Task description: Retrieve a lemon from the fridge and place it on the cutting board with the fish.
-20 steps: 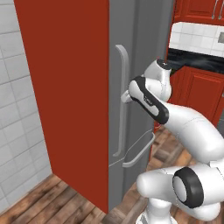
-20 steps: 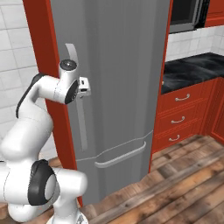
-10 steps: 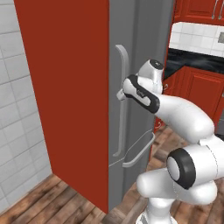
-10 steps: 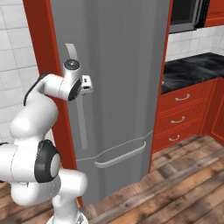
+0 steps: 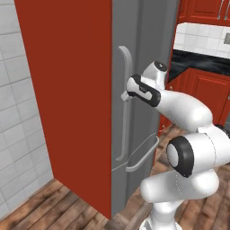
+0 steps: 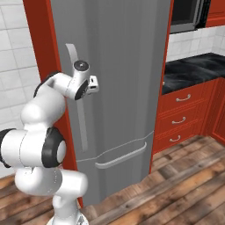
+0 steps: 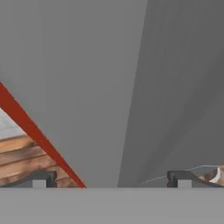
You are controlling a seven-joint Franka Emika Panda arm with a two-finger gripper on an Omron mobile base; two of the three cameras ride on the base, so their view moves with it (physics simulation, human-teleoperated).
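We see fridge closed, between red side panel and red drawers. Gripper right at long vertical handle, jaws wide apart, handle between them, not clamped. Lower horizontal handle untouched. Wooden floor below.

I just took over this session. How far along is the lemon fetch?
Nothing looks done yet: the fridge door is closed. In hand: the gripper, open and empty, is at the tall bar handle, whose bar shows between its fingertips. Left: open the door, take the lemon, and place it on the cutting board.
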